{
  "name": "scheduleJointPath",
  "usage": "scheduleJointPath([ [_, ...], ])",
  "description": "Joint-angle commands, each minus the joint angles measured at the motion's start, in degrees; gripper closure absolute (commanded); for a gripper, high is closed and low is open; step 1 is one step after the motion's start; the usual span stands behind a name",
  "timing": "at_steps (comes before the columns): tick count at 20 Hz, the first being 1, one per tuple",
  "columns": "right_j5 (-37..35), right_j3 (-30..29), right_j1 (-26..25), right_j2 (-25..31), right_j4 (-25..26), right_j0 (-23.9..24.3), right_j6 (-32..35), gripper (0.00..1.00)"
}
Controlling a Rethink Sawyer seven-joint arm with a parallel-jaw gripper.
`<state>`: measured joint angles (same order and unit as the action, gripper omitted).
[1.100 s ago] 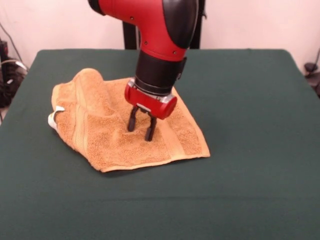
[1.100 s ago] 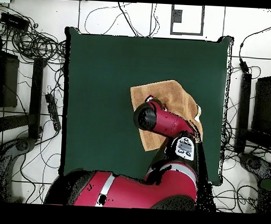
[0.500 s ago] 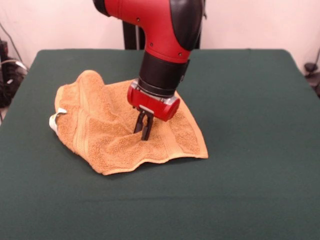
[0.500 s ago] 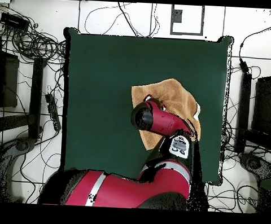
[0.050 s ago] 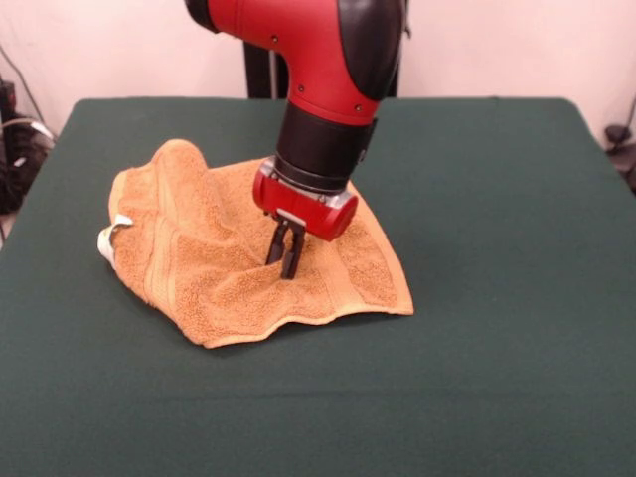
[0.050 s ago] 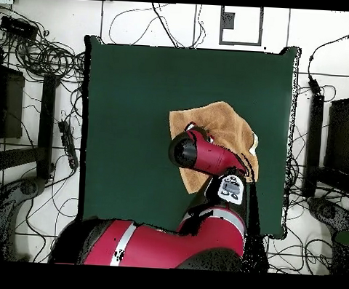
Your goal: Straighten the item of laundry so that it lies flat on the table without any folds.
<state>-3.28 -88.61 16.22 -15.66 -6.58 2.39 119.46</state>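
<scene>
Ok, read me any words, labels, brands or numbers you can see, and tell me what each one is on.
None can be read.
Small white care tag on the orange-tan terry-cloth towel: too small to show any print.
Grey panel on the red and black arm: markings too blurred to read.
</scene>
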Motion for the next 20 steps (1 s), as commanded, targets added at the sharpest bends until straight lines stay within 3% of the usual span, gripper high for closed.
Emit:
scheduleJointPath([
  [1,-1.2,-4.4,-4.9,10.4,-5.3,-2.1,13.6,1.0],
  [6,-4.5,-9.2,-0.9,11.0,-9.4,-4.4,16.5,1.0],
  [20,2.4,-14.2,-0.1,21.3,-14.2,0.3,16.4,1.0],
])
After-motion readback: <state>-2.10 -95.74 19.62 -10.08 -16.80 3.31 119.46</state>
